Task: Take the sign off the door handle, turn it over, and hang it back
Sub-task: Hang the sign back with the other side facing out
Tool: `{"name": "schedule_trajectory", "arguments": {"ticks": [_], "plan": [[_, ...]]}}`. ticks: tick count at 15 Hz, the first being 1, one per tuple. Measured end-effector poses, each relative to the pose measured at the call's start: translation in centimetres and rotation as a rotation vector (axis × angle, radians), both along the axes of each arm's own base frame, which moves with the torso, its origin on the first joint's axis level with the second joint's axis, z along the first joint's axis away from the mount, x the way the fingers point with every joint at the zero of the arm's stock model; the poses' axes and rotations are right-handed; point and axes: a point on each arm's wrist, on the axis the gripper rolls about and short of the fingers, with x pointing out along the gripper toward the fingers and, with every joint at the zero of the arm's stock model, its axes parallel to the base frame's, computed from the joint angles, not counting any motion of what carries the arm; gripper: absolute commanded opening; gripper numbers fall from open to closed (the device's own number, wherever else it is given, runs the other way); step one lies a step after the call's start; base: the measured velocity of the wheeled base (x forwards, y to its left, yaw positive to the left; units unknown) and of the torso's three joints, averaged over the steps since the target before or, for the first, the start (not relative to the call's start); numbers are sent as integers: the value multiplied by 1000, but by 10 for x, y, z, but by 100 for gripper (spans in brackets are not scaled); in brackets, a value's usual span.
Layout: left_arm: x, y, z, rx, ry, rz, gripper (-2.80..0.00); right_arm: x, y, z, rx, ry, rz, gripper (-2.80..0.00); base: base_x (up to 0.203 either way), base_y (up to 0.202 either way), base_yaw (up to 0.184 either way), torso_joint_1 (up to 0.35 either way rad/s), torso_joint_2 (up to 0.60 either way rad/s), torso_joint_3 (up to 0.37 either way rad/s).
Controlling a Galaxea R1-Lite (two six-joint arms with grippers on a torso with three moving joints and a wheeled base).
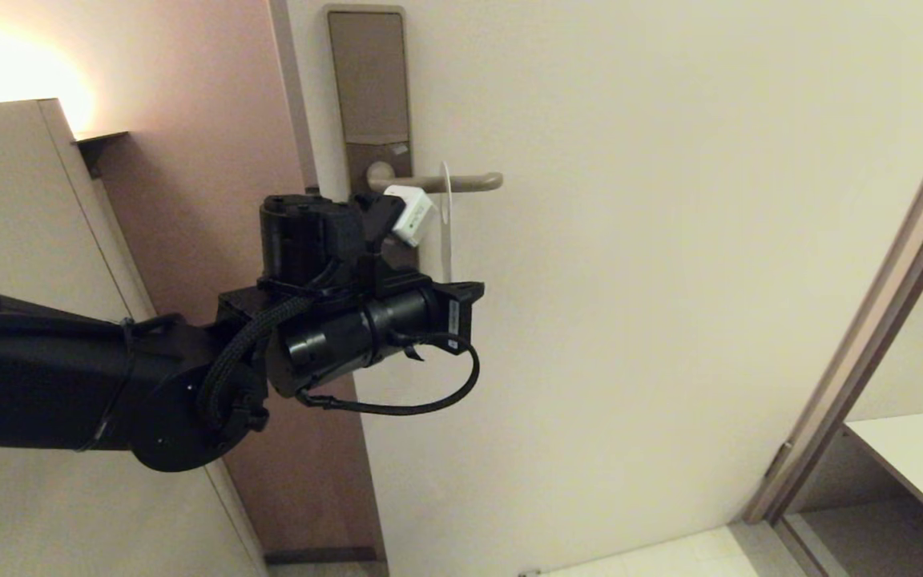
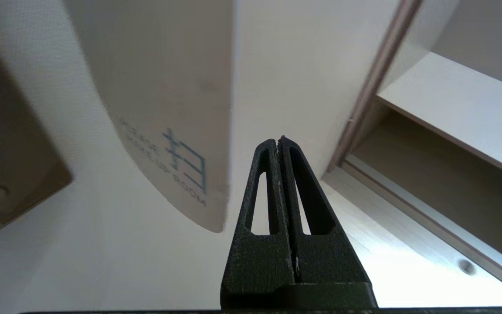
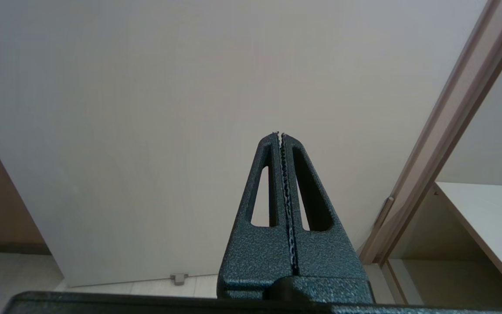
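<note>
The left gripper (image 2: pixel 280 144), pressed closed on nothing, sits just beside the flat white card sign (image 2: pixel 168 109) hanging edge-on from the slim bronze-grey lever door handle (image 1: pixel 461 182). Closed fingers could nudge the sign swinging, spoiling a clean pinch. The right gripper (image 3: pixel 280 136) is closed too, parked facing the door.

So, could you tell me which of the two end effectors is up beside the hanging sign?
The left end effector, shut and empty, beside the sign on the door handle; the right end effector faces bare door.

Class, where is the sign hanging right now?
In the head view, the sign hangs edge-on from the door handle, near its rounded end, just right of the raised left tool, which is shut and empty.
</note>
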Motion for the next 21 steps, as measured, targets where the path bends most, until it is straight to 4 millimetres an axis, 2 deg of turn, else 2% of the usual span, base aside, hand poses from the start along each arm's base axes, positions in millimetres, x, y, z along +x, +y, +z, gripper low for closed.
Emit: {"name": "schedule_trajectory", "arguments": {"ticks": [7,17,21], "plan": [[3,3,0,6,-2,23,-280,0,0,0,0,0,0,-280,0,0,0,0,0,0],[17,31,-9,54,-4,105,-280,0,0,0,0,0,0,-280,0,0,0,0,0,0],[20,36,-9,55,-3,121,-280,0,0,0,0,0,0,-280,0,0,0,0,0,0]]}}
